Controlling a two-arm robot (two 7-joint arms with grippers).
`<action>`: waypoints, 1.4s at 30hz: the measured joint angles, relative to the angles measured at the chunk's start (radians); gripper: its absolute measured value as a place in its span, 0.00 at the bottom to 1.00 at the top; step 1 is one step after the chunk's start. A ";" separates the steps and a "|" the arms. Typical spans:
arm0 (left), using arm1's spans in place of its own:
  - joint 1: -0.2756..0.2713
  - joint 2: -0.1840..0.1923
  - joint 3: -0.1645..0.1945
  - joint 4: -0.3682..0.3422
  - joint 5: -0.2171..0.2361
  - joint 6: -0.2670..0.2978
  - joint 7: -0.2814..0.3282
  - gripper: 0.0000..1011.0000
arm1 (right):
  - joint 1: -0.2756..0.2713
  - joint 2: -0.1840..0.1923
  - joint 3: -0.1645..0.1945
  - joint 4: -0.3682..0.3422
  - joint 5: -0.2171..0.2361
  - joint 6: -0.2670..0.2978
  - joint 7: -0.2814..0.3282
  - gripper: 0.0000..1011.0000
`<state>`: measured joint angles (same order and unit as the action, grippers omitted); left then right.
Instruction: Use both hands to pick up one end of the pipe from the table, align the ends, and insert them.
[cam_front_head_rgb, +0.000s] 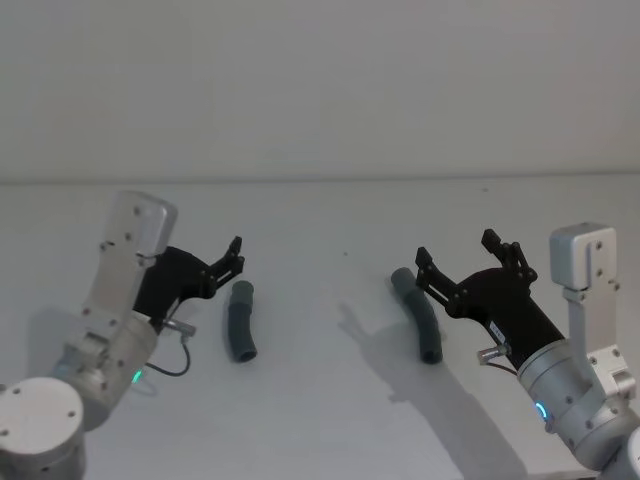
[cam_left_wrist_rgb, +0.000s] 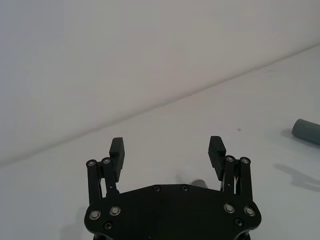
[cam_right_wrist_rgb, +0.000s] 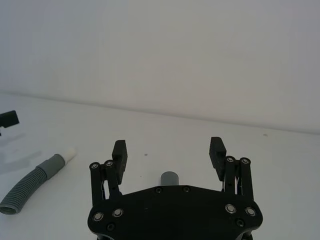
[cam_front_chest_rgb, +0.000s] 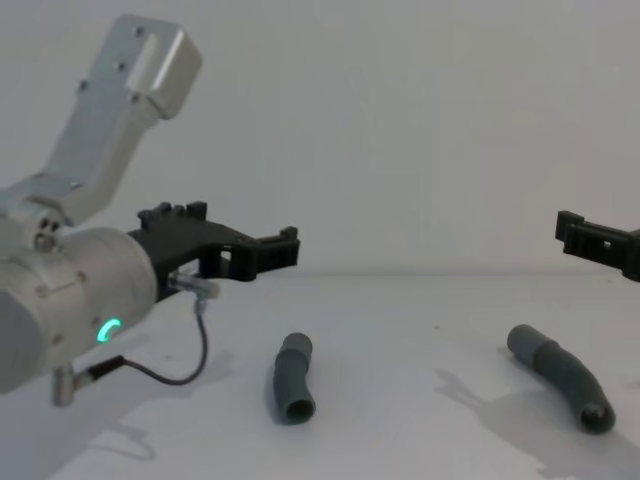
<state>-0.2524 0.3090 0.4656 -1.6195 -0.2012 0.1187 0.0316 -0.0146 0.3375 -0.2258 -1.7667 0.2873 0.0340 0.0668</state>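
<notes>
Left gripper (cam_front_head_rgb: 235, 257) wide open, empty; short hose (cam_front_head_rgb: 241, 322) on table (cam_front_head_rgb: 330, 400), just beside fingertips. Right gripper (cam_front_head_rgb: 457, 250) likewise wide open, empty; long hose (cam_front_head_rgb: 421, 315) close on its inner side.

Soft, even light lies over the plain matt white table (cam_front_head_rgb: 320, 430), which reads pale grey rather than bright, with no glare anywhere on it. Just left of the longer curved dark grey ribbed hose piece (cam_front_head_rgb: 420, 318) falls the forked shadow of the black angular right gripper (cam_front_head_rgb: 456, 247). It is faint and soft-edged, so the light comes from above and to the right of that hose. Far to the left of the hose, a paler shadow pools beside the silver-grey left arm (cam_front_head_rgb: 110, 300), where a small cyan lamp (cam_front_head_rgb: 135, 377) glows. Against the dull pale table (cam_right_wrist_rgb: 160, 50), the right gripper's body is nearly a silhouette.
</notes>
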 joint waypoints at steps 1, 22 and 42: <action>0.000 -0.006 0.001 0.000 0.000 0.012 0.006 0.99 | 0.000 0.000 0.000 0.000 0.000 0.000 0.000 0.99; 0.041 -0.137 0.005 -0.063 -0.030 0.334 0.125 0.99 | 0.000 0.000 0.000 0.000 0.000 0.000 0.000 0.99; 0.021 -0.173 -0.012 -0.048 -0.050 0.441 0.114 0.99 | 0.000 0.000 0.000 0.000 0.000 0.000 0.000 0.99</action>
<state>-0.2316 0.1363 0.4532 -1.6680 -0.2513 0.5597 0.1452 -0.0146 0.3375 -0.2258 -1.7668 0.2874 0.0340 0.0668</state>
